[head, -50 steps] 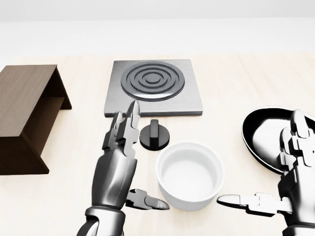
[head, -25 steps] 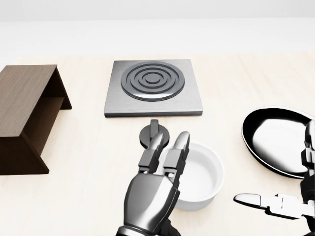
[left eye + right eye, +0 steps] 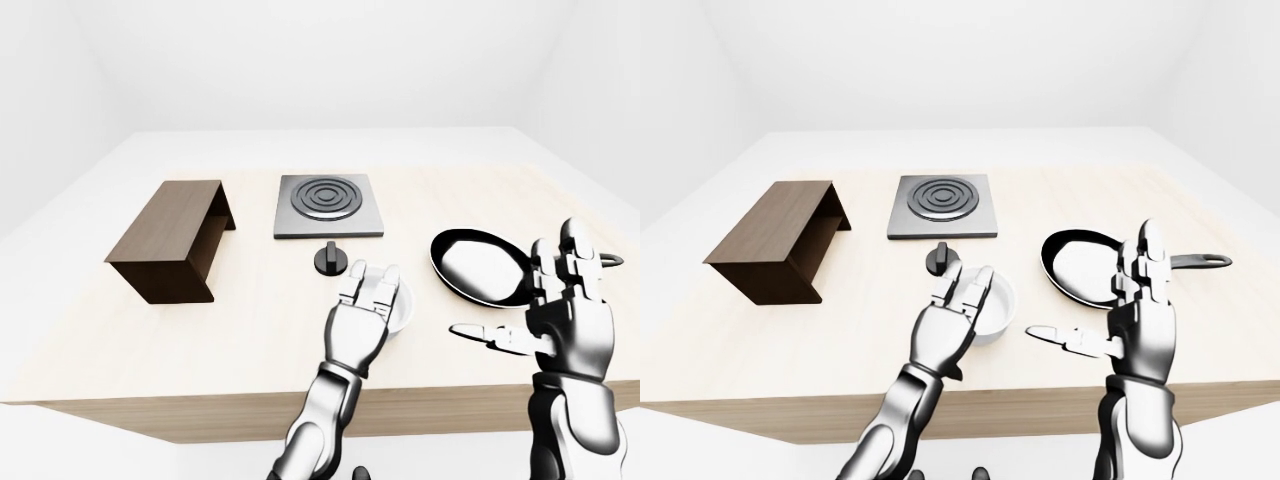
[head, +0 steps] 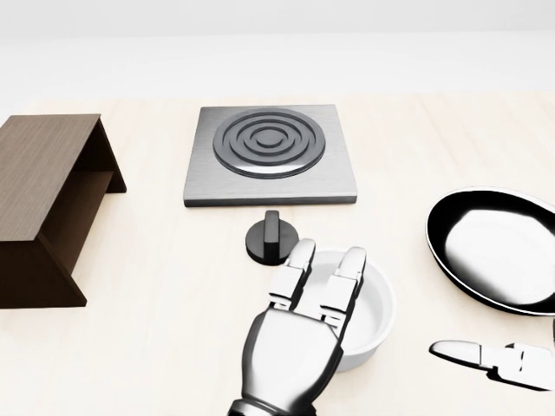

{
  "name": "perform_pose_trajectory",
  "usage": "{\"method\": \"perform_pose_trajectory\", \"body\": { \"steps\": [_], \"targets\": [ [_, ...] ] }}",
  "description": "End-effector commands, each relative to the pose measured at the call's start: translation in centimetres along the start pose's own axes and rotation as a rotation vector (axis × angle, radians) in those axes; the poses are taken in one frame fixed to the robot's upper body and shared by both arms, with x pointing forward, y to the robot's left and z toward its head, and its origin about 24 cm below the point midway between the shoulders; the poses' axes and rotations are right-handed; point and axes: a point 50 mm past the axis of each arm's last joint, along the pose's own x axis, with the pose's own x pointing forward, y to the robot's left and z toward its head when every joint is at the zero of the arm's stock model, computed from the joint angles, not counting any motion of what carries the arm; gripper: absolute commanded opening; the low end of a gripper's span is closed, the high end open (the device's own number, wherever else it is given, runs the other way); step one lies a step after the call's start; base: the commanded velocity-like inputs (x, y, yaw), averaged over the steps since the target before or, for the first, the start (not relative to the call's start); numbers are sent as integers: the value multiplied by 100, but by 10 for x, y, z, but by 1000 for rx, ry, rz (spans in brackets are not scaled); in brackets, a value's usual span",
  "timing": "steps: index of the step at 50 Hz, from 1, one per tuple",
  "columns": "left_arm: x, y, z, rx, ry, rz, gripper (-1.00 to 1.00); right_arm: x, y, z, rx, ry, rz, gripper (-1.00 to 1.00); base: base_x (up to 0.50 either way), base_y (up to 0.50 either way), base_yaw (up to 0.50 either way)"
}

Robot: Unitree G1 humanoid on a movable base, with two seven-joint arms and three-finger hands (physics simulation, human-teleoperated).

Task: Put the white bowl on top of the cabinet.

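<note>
While white walls surround the pale wooden table (image 3: 250, 300), both hands' fingers (image 4: 299, 269) spread apart.

The left hand (image 4: 299, 334) covers the near side of the white bowl (image 4: 368, 308), with its fingers spread over the rim. The knob (image 4: 271, 236) stands just beyond the bowl, and the pan (image 4: 490, 251) lies near its right side, so only a narrow strip of counter (image 4: 156, 286) is bare there. Between the bowl and the cabinet (image 4: 43, 204) at the counter's left edge the wood is bare. The cabinet's flat top carries nothing. The right hand (image 3: 1135, 315) is raised, fingers apart, at the near right edge.
</note>
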Motion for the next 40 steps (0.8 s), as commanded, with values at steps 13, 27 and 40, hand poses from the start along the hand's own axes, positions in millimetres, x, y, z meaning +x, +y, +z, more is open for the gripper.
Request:
{"method": "perform_pose_trajectory", "body": {
  "steps": [13, 27, 40],
  "targets": [
    [24, -3, -10, 131, 32, -67, 100, -2, -3, 4, 7, -17, -7, 100, 0, 0, 0],
    [32, -11, -19, 144, 56, -126, 100, -2, -2, 5, 7, -18, -3, 100, 0, 0, 0],
    [38, -24, -23, 177, 60, -185, 100, -3, -3, 6, 10, -21, -2, 100, 0, 0, 0]
  ]
}}
